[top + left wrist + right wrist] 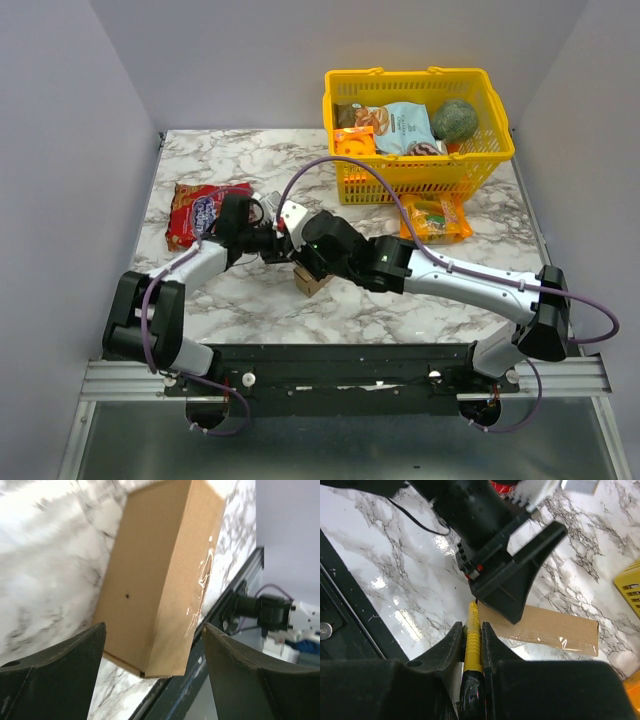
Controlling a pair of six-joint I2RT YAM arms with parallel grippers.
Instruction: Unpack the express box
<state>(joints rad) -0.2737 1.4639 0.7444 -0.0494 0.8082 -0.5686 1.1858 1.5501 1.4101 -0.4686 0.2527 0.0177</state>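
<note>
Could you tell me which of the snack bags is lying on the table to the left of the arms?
The red snack bag, flat on the marble by the left arm. The orange one lies right, in front of the yellow basket; the others sit inside the basket.

On my marble table (250, 300), a yellow plastic basket (494, 150) sits at the far right corner holding snack bags and a green round thing, an orange packet (436, 219) lies just before it, and a red snack bag (190, 212) lies near the left edge.
</note>
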